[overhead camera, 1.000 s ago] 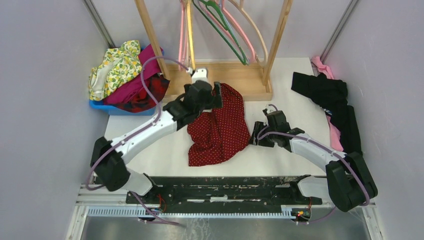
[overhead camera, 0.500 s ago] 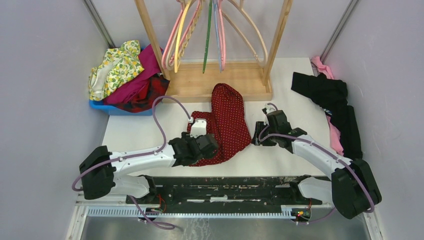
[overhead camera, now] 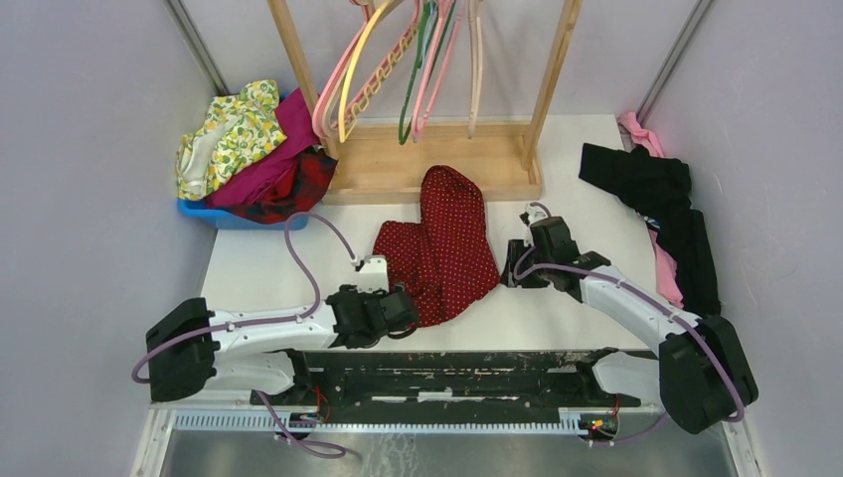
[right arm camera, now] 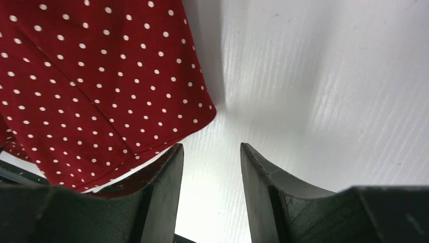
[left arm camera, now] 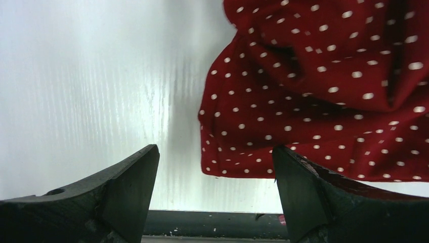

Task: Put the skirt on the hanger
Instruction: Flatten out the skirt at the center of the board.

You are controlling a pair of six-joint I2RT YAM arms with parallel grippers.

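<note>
Skirt [overhead camera: 444, 243] crumpled, outline unclear, lower-left corner hidden behind left gripper [left arm camera: 213, 149]

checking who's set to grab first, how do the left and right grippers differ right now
The left gripper has its jaws spread wide, while the right gripper holds its jaws noticeably closer together. The left gripper sits at the near left corner of the skirt, the right gripper at the skirt's right edge. Both are low over the table, open, and neither is closed on cloth.
</note>
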